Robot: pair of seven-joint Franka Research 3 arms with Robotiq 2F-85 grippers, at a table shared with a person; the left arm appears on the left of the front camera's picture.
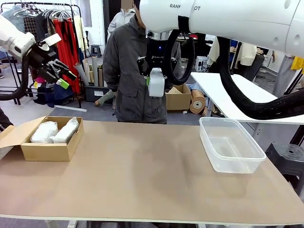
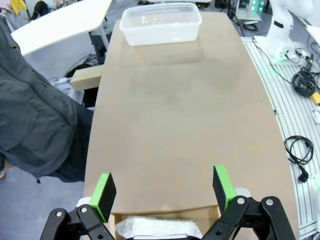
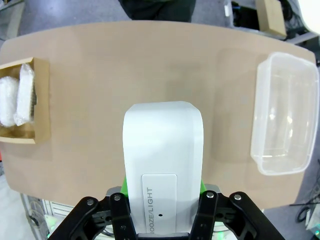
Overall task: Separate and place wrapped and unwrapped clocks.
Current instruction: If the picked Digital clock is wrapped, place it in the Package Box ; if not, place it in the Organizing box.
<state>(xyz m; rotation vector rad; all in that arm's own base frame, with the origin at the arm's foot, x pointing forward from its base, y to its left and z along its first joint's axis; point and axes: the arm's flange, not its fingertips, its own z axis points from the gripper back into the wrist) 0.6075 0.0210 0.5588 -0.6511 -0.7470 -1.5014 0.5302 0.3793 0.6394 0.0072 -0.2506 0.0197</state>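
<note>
High above the table's middle, my right gripper (image 1: 156,81) is shut on the bare, smooth white clock (image 1: 156,85). In the right wrist view the same unwrapped clock (image 3: 162,150) stands between the green pads of that gripper (image 3: 162,189), printed face toward the camera. Two wrapped clocks (image 1: 44,131) (image 1: 66,129), in crinkly clear plastic, lie side by side in an open cardboard box (image 1: 45,151) at the table's left. My left gripper (image 1: 57,71) hangs open high above that box; its wrist view shows the gripper (image 2: 164,192) over one wrapped clock (image 2: 160,229).
An empty clear plastic container (image 1: 237,165) sits at the table's right, also seen as the container (image 3: 260,110) from the right wrist. A person in a grey jacket (image 1: 128,71) stands at the far edge. The brown tabletop (image 1: 142,175) stretches between box and container.
</note>
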